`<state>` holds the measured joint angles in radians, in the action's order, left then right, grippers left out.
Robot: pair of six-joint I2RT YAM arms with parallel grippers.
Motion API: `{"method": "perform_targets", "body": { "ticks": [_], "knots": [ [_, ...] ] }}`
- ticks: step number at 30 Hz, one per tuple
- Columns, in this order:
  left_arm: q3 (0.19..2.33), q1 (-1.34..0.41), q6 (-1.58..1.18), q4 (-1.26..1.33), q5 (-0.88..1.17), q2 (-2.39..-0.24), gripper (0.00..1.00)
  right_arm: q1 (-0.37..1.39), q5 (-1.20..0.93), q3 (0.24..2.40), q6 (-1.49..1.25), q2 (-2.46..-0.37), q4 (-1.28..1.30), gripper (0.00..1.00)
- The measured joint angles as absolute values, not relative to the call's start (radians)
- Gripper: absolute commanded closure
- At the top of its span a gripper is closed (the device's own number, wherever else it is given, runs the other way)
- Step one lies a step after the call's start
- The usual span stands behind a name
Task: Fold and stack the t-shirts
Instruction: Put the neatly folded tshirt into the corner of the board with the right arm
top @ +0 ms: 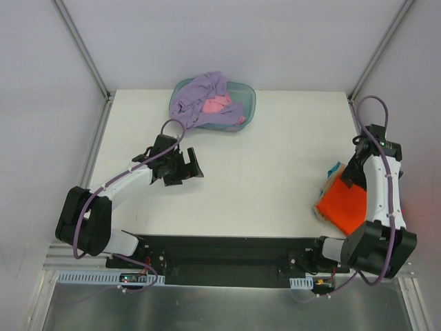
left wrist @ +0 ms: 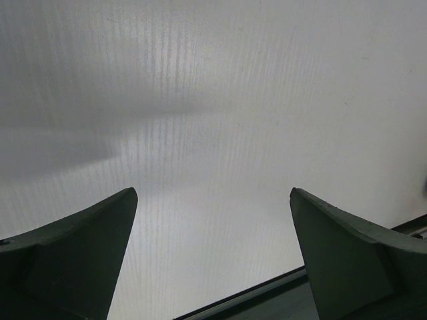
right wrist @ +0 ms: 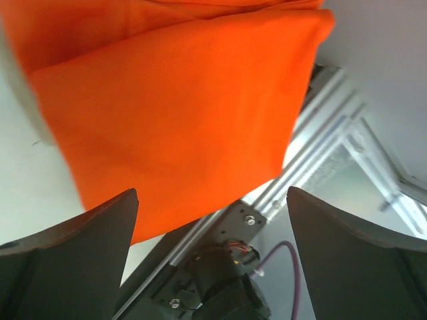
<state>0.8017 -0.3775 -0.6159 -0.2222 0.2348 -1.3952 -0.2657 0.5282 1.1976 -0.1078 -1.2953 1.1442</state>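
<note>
Matt orange cloth t-shirt (right wrist: 180, 113); my right tool's (right wrist: 212, 197) dark, smooth plastic fingers (right wrist: 73, 267); finely ribbed, faintly glossy white tabletop (left wrist: 213, 100).

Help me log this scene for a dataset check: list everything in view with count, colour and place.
orange-red t-shirt: one, bright orange-red, folded, at the table's near right corner
lavender t-shirt: one, lavender-purple, crumpled in the tub, spilling over its rim
pink t-shirt: one, pink, in the tub, mostly under the lavender one
tub: one, translucent teal, far middle of the table
tan sheet: one, tan, showing at the orange-red t-shirt's left edge; mostly hidden
table: one, white
left hand: one, dark, open, over bare table left of centre
right hand: one, dark, open, above the orange-red t-shirt
</note>
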Motion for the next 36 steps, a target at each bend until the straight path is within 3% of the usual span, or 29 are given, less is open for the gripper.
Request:
{"method": "perform_targets", "body": {
  "ticks": [10, 18, 27, 36],
  "knots": [
    [0.794, -0.377, -0.616, -0.222, 0.235, -1.361, 0.01, -0.335, 0.428, 1.043, -0.191, -1.244, 1.081, 0.04],
    [0.788, -0.377, -0.617, -0.223, 0.233, -1.339, 0.01, -0.406, 0.393, 1.031, -0.202, -1.422, 0.994, 0.04],
    [0.788, -0.377, -0.617, -0.226, 0.226, -1.339, 0.01, -0.298, 0.4, 1.093, -0.197, -1.668, 0.942, 0.04],
    [0.788, -0.377, -0.617, -0.233, 0.226, -1.339, 0.01, -0.269, 0.442, 1.15, -0.187, -1.731, 0.994, 0.04]
  ]
}}
